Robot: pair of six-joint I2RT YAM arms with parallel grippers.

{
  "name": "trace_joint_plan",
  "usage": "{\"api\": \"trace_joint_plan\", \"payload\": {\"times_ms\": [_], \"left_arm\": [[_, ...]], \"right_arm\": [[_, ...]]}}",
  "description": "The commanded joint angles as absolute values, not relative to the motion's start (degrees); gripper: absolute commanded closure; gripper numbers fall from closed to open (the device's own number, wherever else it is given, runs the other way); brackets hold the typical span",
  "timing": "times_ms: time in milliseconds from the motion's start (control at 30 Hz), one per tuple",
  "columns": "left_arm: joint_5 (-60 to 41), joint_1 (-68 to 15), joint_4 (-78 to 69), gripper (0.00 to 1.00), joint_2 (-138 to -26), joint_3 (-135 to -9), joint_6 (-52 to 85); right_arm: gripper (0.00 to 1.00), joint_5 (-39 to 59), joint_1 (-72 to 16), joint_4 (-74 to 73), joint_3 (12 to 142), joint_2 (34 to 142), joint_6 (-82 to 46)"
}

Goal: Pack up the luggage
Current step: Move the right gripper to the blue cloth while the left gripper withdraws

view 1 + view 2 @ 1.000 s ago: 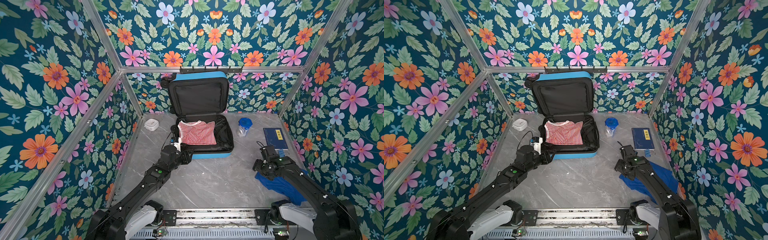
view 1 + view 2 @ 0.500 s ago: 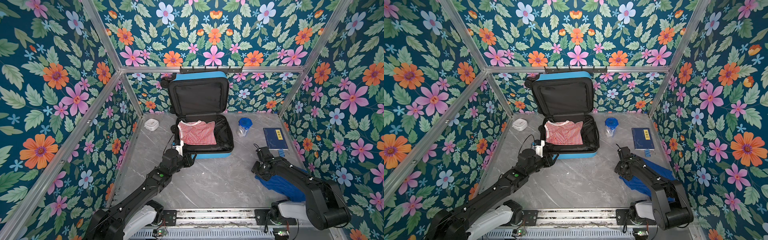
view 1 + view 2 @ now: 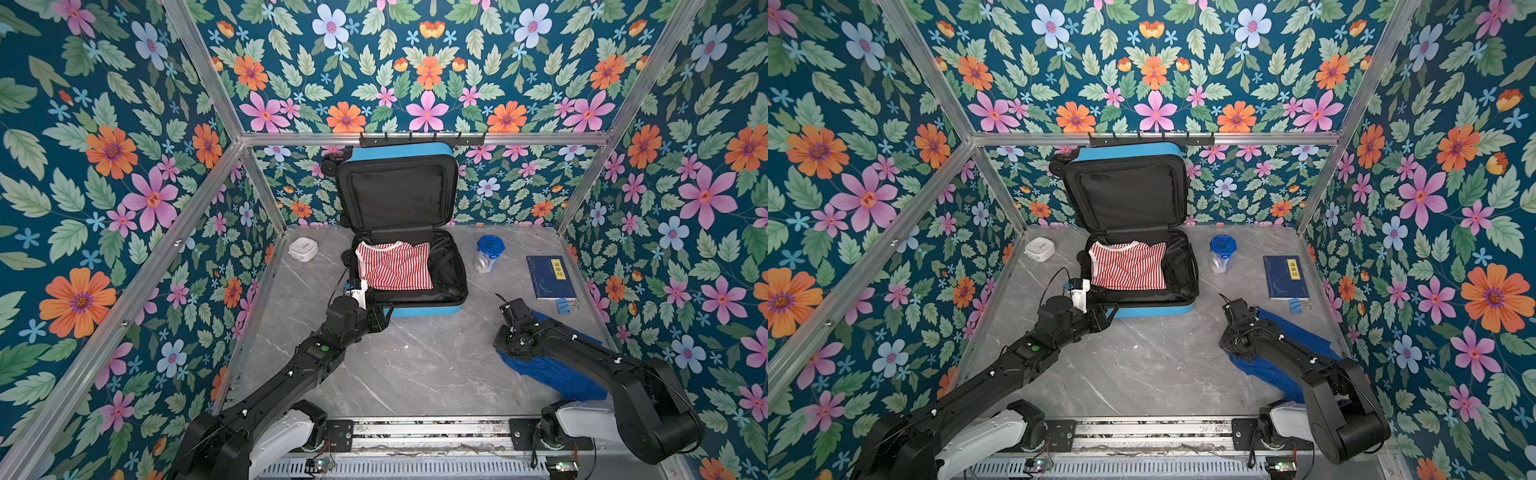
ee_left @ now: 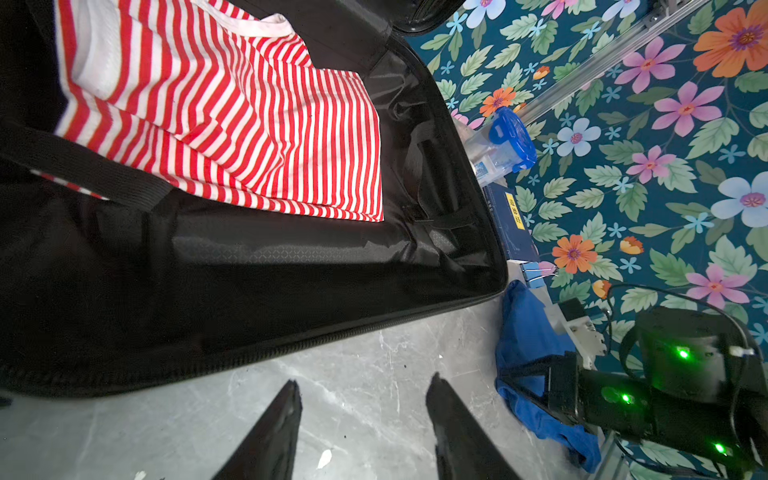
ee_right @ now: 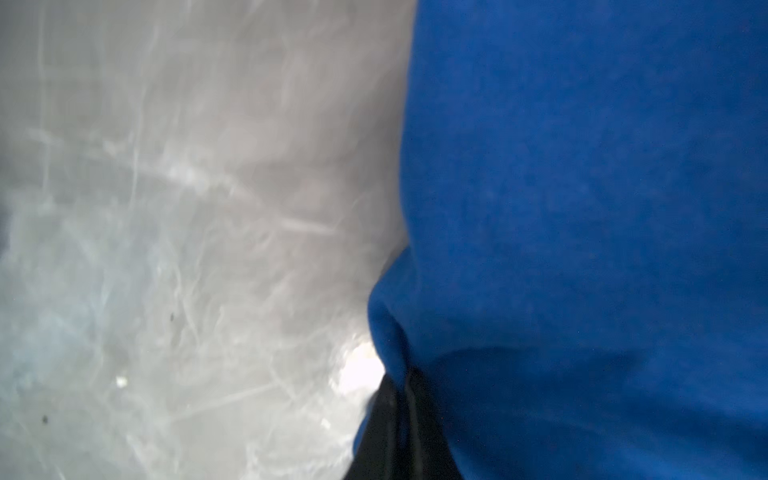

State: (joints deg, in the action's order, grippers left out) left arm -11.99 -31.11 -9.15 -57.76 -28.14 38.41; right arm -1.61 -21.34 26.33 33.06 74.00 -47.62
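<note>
The luggage [image 3: 424, 309] [image 3: 1154, 309] lies open at the back of the table, its sky-blue lid propped against the rear wall and black lining [image 4: 291, 291] showing. A red-and-white striped shirt [image 3: 395, 266] [image 4: 249, 124] lies inside on the left. A blue cloth [image 3: 557, 374] [image 5: 582, 208] lies crumpled on the table at the right. My right gripper [image 3: 505, 353] [image 5: 401, 399] points down onto the cloth's left edge, shut with blue fabric pinched between its jaws. My left gripper [image 4: 363, 380] [image 3: 385, 313] hovers open and empty over bare table by the luggage's front left corner.
A white round box [image 3: 303, 249] sits at the back left. Right of the luggage stand a clear jar with a blue lid [image 3: 489, 253], a dark-blue book with a yellow label [image 3: 550, 276] and a blue binder clip [image 3: 565, 305]. Floral walls with aluminium rails enclose the table.
My right gripper has come down onto the blue cloth's edge and shut on it. The left arm has stayed by the luggage, still open.
</note>
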Motion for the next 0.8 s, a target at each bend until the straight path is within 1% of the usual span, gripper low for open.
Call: {"api": "trace_joint_plan", "payload": {"times_ms": [0,267,433,600,767], "left_arm": [[-11.03,-31.11,-9.00,0.47,-58.24,-28.65,38.24],[-9.33,-30.98,-6.36,0.45,-61.19,-29.60,38.49],[-7.91,-30.21,-4.73,0.44,-60.86,-29.36,38.73],[-8.77,-27.60,-3.19,0.41,-59.62,-29.05,38.26],[-10.25,-24.06,-1.61,0.41,-58.99,-28.17,38.15]], "right_arm": [[0.95,-0.97,-24.47,27.78,34.15,73.92,-47.75],[1.00,-2.54,-35.84,28.51,39.56,77.48,-48.27],[1.00,-2.59,-42.35,29.04,44.13,82.19,-49.02],[1.00,-3.83,-50.17,31.46,51.87,87.97,-48.30],[1.00,-3.57,-56.02,33.15,60.64,93.89,-44.88]]}}
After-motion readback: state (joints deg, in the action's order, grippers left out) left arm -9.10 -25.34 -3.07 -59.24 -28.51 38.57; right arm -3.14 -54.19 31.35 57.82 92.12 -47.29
